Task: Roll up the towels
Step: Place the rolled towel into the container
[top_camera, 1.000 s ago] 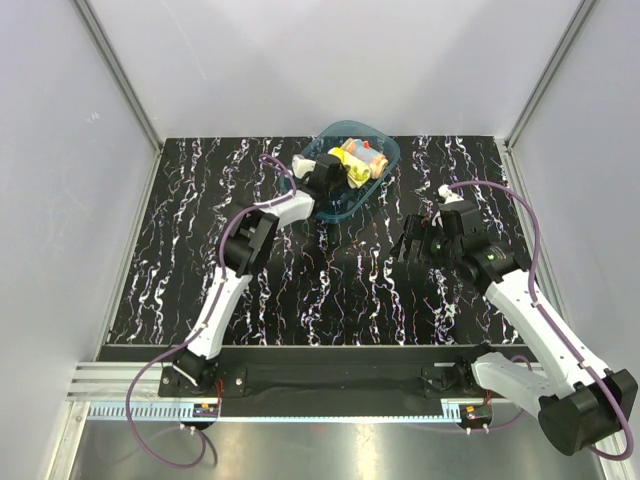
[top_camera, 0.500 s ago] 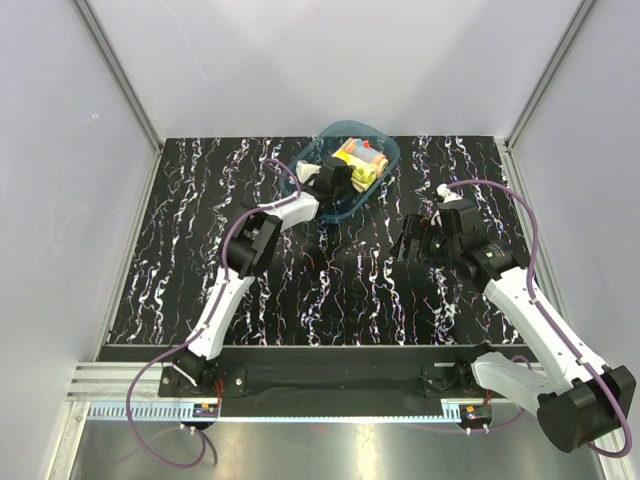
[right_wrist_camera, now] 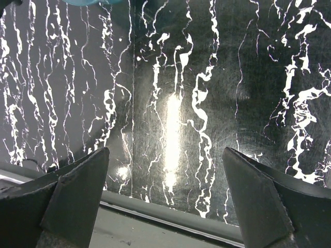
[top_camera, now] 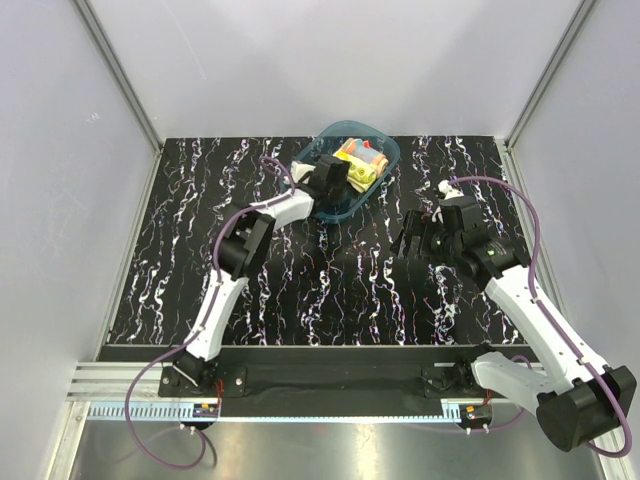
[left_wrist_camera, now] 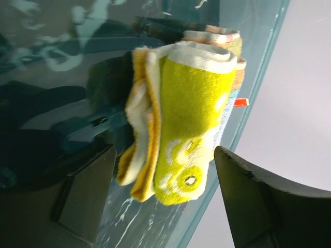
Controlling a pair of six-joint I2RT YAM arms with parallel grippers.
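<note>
Yellow towel (left_wrist_camera: 191,119) and dotted towel (top_camera: 364,156) sit rolled before the left tool (left_wrist_camera: 163,155), spread empty; right tool (right_wrist_camera: 165,155) likewise: seemingly finished.

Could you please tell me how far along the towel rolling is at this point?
Done: the yellow towel and the dotted towel both look rolled, lying side by side in the teal tub. In hand: nothing; the left hand stands open around the yellow towel, the right hand open over the table. Left: seemingly only withdrawing both hands.
</note>
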